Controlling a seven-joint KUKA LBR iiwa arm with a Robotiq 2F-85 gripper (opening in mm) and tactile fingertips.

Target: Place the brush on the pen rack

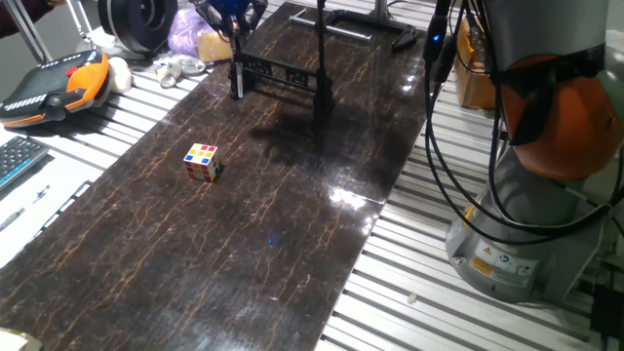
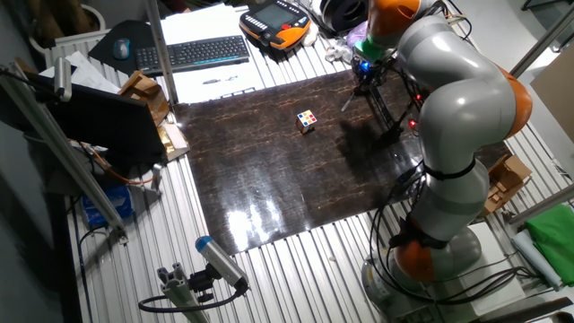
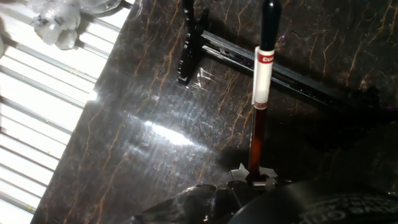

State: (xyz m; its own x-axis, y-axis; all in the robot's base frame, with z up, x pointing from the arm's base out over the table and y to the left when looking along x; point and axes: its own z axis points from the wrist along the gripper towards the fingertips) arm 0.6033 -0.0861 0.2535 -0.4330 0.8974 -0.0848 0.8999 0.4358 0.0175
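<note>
**Brush held upright over the pen rack's end**

The brush (image 3: 262, 81) is gripped by the gripper (image 3: 254, 177), whose fingers are closed on the upper part of the shaft. In the hand view the brush is seen running straight away from the fingers: a dark reddish shaft near the grip, then a pale band with a red mark, then a black end. The pale band is seen crossing the horizontal bar of the pen rack (image 3: 273, 71), though whether it touches the bar cannot be told from this angle.

In one fixed view the gripper (image 1: 234, 31) is placed at the far end of the dark marbled table top (image 1: 244, 234), above the left post of the pen rack (image 1: 278, 73). The brush (image 1: 235, 68) hangs roughly upright beside that post, its lower tip near the table.

A small multicoloured cube (image 1: 203, 162) lies on the table top well apart from the rack, nearer the middle. An orange and black handheld pendant (image 1: 58, 86) is seen off the table top's left side, on the slatted bench.
</note>
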